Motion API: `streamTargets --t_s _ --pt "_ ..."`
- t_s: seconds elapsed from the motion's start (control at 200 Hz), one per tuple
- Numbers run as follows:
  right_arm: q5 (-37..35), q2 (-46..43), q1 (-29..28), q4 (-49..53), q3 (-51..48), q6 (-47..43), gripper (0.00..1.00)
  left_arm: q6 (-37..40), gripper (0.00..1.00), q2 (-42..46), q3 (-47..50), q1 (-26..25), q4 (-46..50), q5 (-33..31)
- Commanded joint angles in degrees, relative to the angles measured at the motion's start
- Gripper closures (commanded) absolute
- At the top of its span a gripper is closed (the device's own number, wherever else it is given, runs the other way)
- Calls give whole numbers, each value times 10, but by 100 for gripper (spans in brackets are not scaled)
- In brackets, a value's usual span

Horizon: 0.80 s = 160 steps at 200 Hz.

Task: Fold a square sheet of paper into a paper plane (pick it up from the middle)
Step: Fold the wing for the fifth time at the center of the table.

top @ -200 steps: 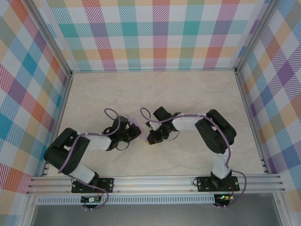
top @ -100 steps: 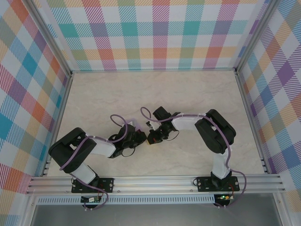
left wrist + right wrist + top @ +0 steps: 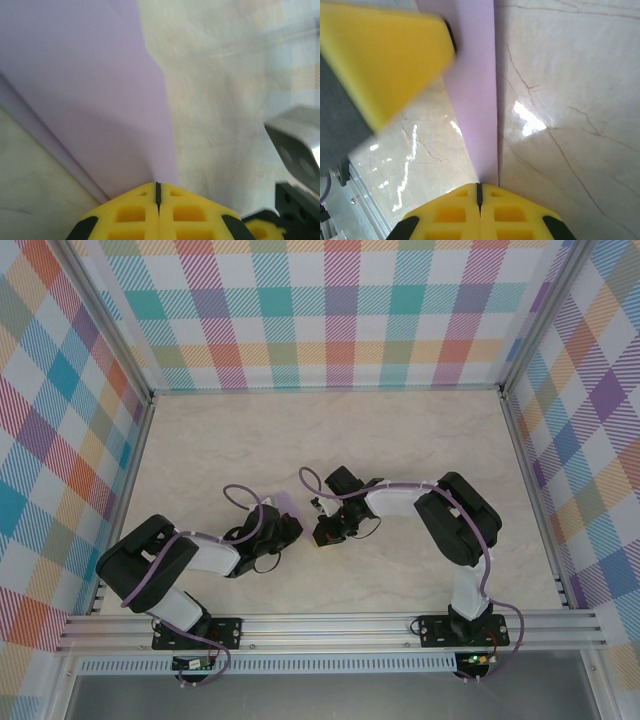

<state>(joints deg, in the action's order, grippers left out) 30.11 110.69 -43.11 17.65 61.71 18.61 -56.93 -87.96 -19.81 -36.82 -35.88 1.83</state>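
Observation:
The lavender sheet of paper (image 3: 289,505) is held on the table between the two arms, and from above just a small patch of it peeks out. In the left wrist view the paper (image 3: 90,90) is a broad creased panel with a layered edge on its left. It runs down into my left gripper (image 3: 158,186), whose yellow jaws are shut on it. In the right wrist view the paper (image 3: 475,100) is a narrow strip ending in my right gripper (image 3: 479,186), also shut on it. The left gripper's yellow finger (image 3: 385,65) looms close at upper left there.
The marble-patterned table (image 3: 400,440) stretches behind the grippers, fenced by checkered walls (image 3: 330,310) and aluminium posts. A metal rail (image 3: 330,625) runs along the near edge by the arm bases. The two grippers (image 3: 305,530) sit almost touching near the table's middle.
My left arm swung right toward the right gripper, then eased back slightly, with less lavender paper showing from above. The right arm has stayed still.

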Motion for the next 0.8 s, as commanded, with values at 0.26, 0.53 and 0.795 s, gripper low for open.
streamTargets --t_s 0.26,0.53,0.795 --pt "-80 37 -1 50 -30 -6 100 62 97 23 11 127 63 13" --pt "-78 31 -1 49 -31 -4 100 108 97 70 -10 201 133 46" --pt "-43 -9 -1 27 -12 21 100 144 95 190 -64 219 298 41"
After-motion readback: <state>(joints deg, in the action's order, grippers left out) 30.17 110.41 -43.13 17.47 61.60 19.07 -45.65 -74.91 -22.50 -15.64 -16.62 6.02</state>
